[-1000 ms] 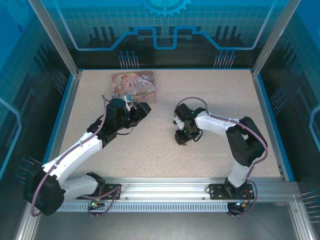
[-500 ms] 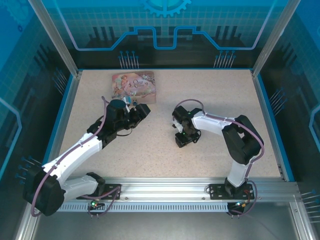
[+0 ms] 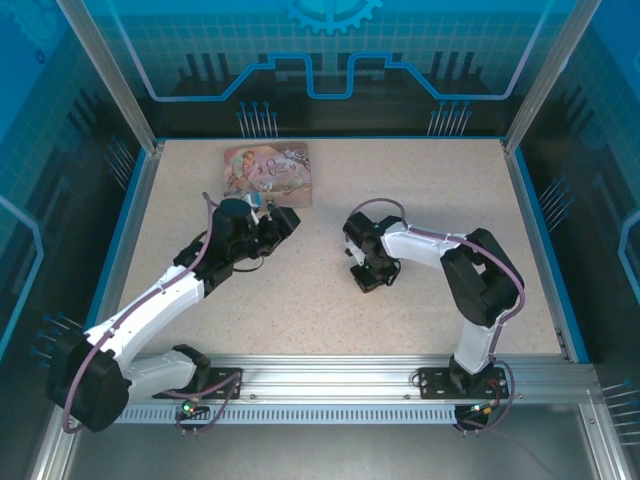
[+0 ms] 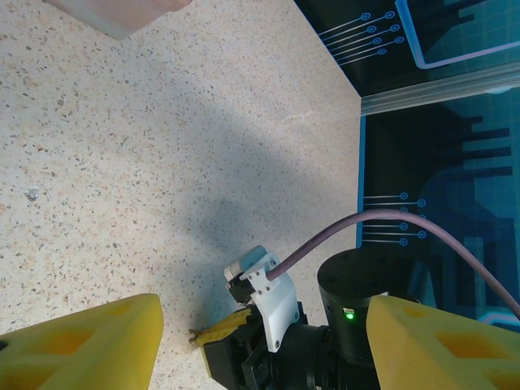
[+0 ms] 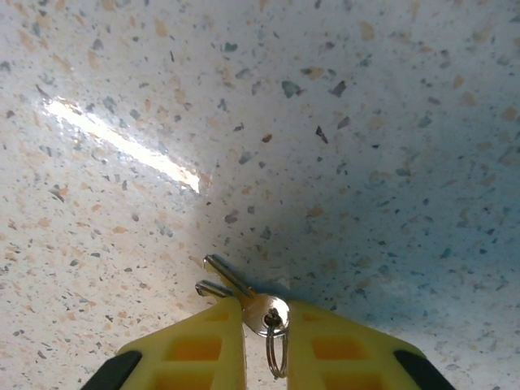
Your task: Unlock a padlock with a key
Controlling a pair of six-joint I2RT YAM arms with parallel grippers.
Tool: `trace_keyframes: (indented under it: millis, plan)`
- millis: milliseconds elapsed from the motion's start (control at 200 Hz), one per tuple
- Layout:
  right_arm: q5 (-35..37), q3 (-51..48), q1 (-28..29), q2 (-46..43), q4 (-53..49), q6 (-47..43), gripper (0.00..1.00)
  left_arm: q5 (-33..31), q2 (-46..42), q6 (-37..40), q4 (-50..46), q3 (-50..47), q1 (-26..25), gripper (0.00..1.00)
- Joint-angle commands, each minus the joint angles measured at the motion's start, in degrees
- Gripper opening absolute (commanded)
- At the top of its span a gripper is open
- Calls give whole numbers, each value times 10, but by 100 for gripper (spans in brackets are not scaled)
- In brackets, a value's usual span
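Right gripper (image 5: 264, 329), closing on the key (image 5: 236, 283) with its blade pointing eleven o'clock, has barely moved, still apart from the wide-open, empty left gripper (image 3: 277, 218), so the key is not yet secured.

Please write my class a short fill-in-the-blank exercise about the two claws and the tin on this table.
1. The right claw is closing on a ___ at its head.
2. The left claw is ___, its fingers spread wide.
3. Both claws have fingers coloured ___.
4. The pink tin lies on the robot's ___ half of the table.
Missing words: key; open; yellow; left.
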Motion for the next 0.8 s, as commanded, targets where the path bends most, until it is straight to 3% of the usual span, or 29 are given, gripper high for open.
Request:
trace_keyframes:
  millis: [0,155,560,795]
  plan:
    - [-24,-20,4,-3,11,-1,9,-4,-5,14,-7,2,4,69]
    - [-44,-37,-8,-40,36,-10,0,-6,-2,17,-10,5,5,69]
    - [-135,-87,-49,-122,104,-15,0,-3,-3,38,-9,9,5,69]
    - [-225,-157,-106,-239,232,52,0,58,-11,78,76,5,5,69]
